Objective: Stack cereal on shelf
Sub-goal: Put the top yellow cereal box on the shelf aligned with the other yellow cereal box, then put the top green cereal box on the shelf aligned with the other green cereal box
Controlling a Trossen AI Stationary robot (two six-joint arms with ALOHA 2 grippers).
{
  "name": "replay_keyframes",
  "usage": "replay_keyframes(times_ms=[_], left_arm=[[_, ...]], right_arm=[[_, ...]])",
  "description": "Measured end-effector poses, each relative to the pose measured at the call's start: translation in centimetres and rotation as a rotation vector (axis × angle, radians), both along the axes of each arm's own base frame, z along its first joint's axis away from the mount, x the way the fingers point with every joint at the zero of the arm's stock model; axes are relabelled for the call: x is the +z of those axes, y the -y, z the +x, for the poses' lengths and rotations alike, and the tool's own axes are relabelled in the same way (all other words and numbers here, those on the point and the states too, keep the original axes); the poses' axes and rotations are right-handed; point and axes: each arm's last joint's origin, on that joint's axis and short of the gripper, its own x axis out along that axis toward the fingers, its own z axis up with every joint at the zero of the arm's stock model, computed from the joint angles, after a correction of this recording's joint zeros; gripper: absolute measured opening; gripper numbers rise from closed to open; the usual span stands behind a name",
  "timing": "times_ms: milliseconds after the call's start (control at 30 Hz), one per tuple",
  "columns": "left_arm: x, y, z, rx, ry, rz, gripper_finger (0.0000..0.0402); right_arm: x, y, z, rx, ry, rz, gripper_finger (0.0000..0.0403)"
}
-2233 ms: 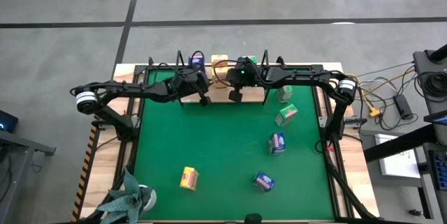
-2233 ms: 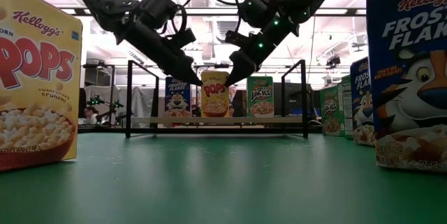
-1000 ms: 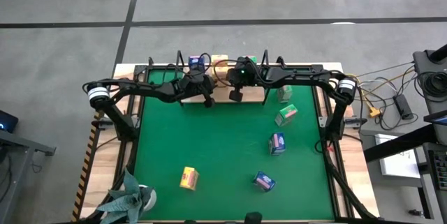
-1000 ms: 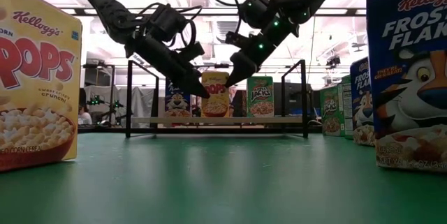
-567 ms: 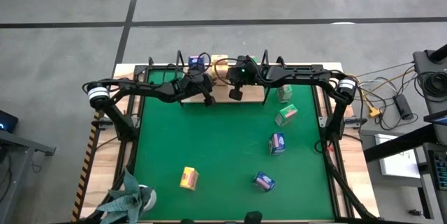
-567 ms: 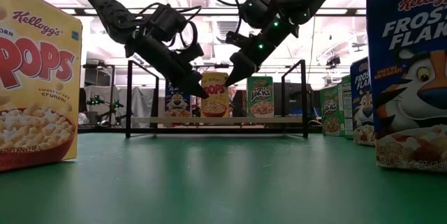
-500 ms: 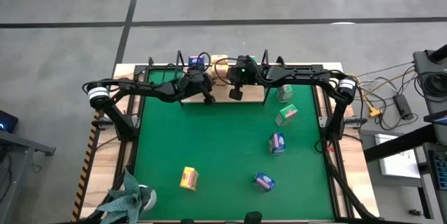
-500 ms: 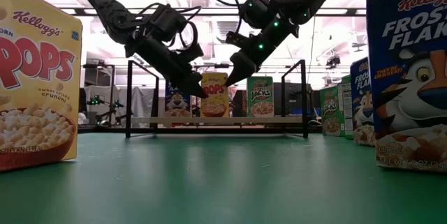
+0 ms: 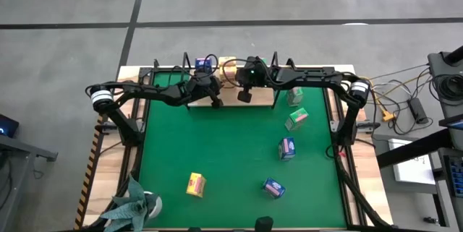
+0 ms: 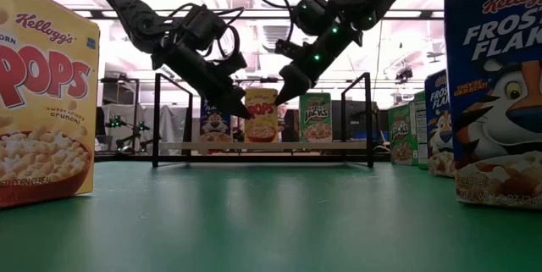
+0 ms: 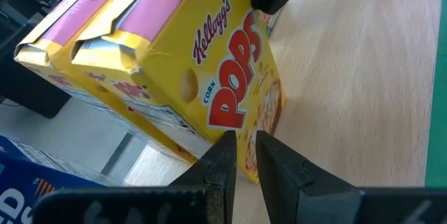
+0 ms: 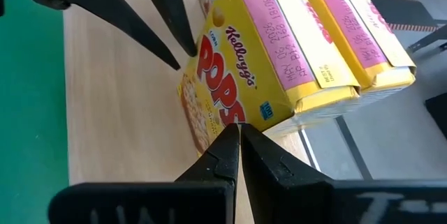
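Up at the far edge of the green mat (image 9: 217,160), both arms reach in over the wooden shelf (image 10: 339,146), and their tips meet at a yellow Corn Pops box (image 10: 261,115) standing upright on the board. The left gripper (image 10: 243,113) comes in from the left side of that box, its two fingers (image 11: 222,160) nearly together with only a thin gap between them and nothing between the tips, which lie against the box's printed front near its lower edge. The right gripper (image 10: 280,97) slants down toward the box's upper right corner; its fingers (image 12: 230,140) are clenched tight, tip to tip, pressing at the edge of the same box without grasping it. Both wrist views show a second yellow box (image 12: 353,28) packed directly behind the first. On the shelf, a blue Frosted Flakes box (image 10: 214,119) stands to the left of the yellow one and a green Apple Jacks box (image 10: 315,117) to its right. Out on the mat lie the loose ones: a yellow box (image 9: 195,184) near the front left, a blue box (image 9: 273,187) front centre-right, another blue box (image 9: 287,147) farther back, and two green boxes (image 9: 296,119) (image 9: 294,97) toward the right rear, near the shelf's end.
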Motion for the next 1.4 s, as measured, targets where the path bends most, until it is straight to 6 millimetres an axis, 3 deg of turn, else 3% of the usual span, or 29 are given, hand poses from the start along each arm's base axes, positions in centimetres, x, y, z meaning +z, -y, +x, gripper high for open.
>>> replay_keyframes(times_ms=[267, 467, 667, 933, 1167, 1400], left_arm=[[0.0, 0.0, 0.0, 0.001, 0.002, -0.002, 0.0038], [0.5, 0.5, -0.2, -0.003, 0.004, -0.019, 0.0038], [2.6, 2.7, -0.4, -0.065, 0.026, -0.007, 0.0038], [6.1, 7.5, -1.4, -0.226, 0.068, 0.044, 0.0038], [9.0, 11.4, -3.0, -0.368, 0.132, 0.064, 0.0038], [10.2, 13.0, -4.5, -0.417, 0.151, 0.040, 0.0038]], right_arm=[[0.0, 0.0, 0.0, -0.001, 0.000, 0.003, 0.0009], [0.6, -1.3, -0.1, 0.009, -0.009, 0.033, 0.0009], [2.6, -4.1, -0.8, 0.031, -0.013, 0.086, 0.0009], [5.8, -9.4, -2.6, 0.070, -0.008, 0.192, 0.0009], [8.3, -12.4, -6.0, -0.040, -0.009, 0.388, 0.0009], [9.3, -12.0, -11.3, -0.393, -0.123, 0.599, 0.0027]])
